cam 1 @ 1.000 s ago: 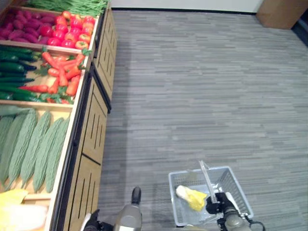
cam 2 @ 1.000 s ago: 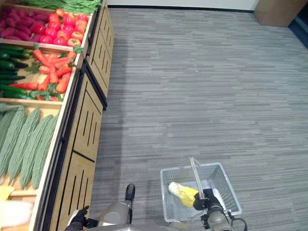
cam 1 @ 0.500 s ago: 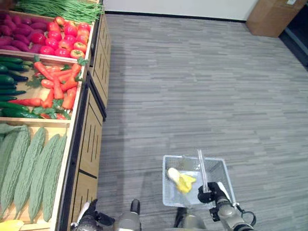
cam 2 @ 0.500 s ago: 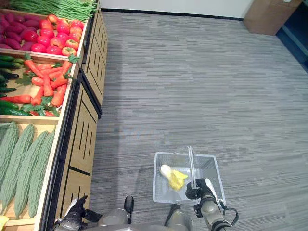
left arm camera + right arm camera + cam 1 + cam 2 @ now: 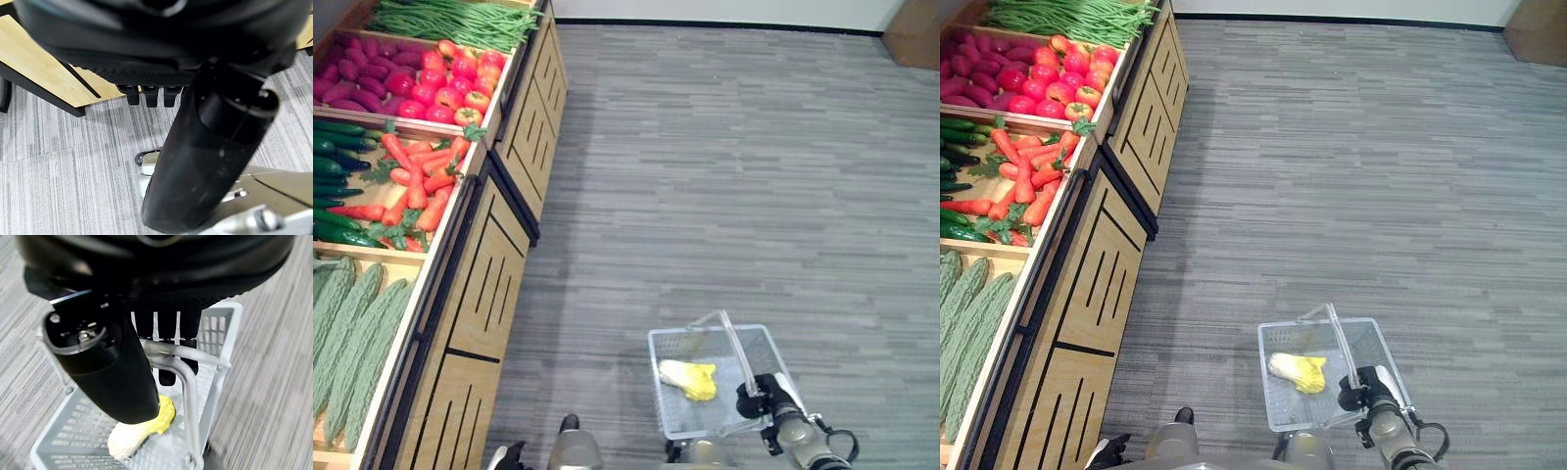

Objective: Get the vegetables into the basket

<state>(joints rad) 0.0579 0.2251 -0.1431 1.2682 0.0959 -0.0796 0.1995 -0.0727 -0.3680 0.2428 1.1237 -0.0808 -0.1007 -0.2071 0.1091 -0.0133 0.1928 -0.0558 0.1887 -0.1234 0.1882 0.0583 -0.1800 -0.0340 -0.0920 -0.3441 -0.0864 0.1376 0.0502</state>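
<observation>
Carrying the basket [image 5: 683,423] by its handle [image 5: 182,363], fingers curled round it, the right hand [image 5: 1368,384] keeps it level; the yellow vegetable [image 5: 689,378] lies inside. Left hand [image 5: 146,93] hangs open, empty, near the stand [image 5: 480,294].

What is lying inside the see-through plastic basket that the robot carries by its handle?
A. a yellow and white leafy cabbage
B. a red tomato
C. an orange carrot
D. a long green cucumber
A: a yellow and white leafy cabbage lies on the floor of the see-through plastic basket, whose handle the right hand curls around; carrots, tomatoes and cucumbers show on the wooden shelf.
</observation>
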